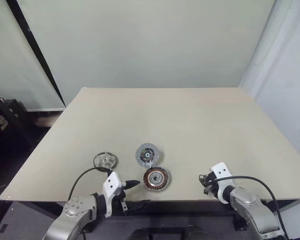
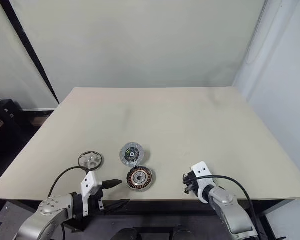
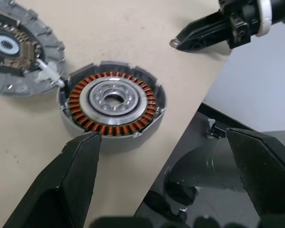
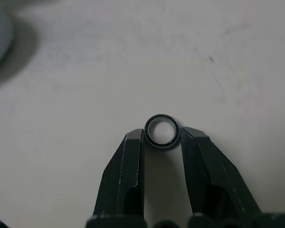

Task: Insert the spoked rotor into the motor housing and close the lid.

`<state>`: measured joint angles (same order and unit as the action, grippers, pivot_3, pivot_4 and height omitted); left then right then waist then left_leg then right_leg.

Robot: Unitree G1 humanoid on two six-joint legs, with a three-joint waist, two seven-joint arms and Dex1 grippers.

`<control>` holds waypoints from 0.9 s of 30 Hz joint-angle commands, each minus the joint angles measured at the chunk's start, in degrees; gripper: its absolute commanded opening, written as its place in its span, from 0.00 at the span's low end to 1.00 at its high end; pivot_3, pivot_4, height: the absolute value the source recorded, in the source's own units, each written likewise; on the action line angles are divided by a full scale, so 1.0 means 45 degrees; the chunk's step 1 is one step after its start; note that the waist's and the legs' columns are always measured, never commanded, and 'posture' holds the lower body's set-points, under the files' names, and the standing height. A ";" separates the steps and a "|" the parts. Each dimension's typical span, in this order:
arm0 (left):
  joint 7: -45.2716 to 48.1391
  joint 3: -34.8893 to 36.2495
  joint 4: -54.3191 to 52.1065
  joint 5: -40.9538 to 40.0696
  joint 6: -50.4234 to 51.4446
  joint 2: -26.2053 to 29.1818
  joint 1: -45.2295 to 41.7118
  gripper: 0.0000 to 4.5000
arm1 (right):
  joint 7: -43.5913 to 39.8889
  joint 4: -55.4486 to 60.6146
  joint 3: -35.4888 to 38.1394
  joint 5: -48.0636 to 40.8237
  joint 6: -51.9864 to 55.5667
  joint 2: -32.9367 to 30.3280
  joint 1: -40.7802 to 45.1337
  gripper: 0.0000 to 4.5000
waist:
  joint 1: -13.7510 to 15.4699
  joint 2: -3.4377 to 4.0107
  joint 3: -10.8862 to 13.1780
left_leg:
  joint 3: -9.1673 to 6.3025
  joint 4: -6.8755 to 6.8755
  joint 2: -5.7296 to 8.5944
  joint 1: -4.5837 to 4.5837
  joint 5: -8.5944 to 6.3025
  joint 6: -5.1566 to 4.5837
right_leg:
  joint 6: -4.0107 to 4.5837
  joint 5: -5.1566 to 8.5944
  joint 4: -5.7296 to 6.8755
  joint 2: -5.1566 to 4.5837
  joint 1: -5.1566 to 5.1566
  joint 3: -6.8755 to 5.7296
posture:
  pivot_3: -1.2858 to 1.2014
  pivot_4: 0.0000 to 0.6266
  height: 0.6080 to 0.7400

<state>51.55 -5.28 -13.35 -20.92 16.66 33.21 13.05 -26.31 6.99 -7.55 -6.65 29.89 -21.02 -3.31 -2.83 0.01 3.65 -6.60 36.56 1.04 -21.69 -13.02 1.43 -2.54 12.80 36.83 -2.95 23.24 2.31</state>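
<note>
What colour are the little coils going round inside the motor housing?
Copper-orange, ringing a silvery centre in the motor housing; the left wrist view shows it best.

The worktop looks matt, smooth beige laminate. The motor housing shows glossy copper windings around a polished metal bearing, its shell dull grey. The small ring gleams, dark-edged metal, between matt black plastic jaws.
</note>
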 commanded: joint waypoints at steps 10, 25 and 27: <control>-0.0227 0.1152 0.0885 0.0043 -0.1089 -0.0032 -0.0268 1.00 | -0.0927 0.1116 -0.2088 0.0039 0.0499 0.0486 0.2199 0.18 | 0.0000 -0.0003 -0.0003 | -0.0010 -0.0007 0.0002 0.0002 0.0003 -0.0005 | -0.0002 -0.0002 0.0011 0.0009 0.0000 -0.0005 | 0.52 0.00 1.00; -0.0206 0.1046 0.0826 0.0138 -0.1298 -0.0099 -0.0174 1.00 | -0.1125 -0.0559 -0.4070 0.0511 0.1057 0.2053 0.3976 0.18 | 0.0000 -0.0009 -0.0008 | -0.0023 -0.0008 0.0010 0.0012 0.0004 -0.0006 | -0.0001 -0.0005 0.0034 0.0013 -0.0001 -0.0005 | 0.52 0.00 1.00; -0.0223 0.1044 0.0788 0.0150 -0.1301 -0.0107 -0.0145 1.00 | -0.1126 -0.0577 -0.4127 0.0557 0.1081 0.2124 0.3911 0.18 | 0.0000 -0.0008 -0.0008 | -0.0024 -0.0010 0.0009 0.0014 0.0004 -0.0006 | -0.0001 -0.0006 0.0046 0.0015 0.0004 -0.0005 | 0.52 0.00 1.00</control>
<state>50.52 -1.16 -8.22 -20.27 11.87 32.77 12.72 -31.38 3.34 -26.02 -4.37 35.13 -12.01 13.37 -2.83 -0.02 3.62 -6.71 36.51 1.08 -21.62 -13.00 1.40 -2.54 12.78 37.05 -2.87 23.25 2.29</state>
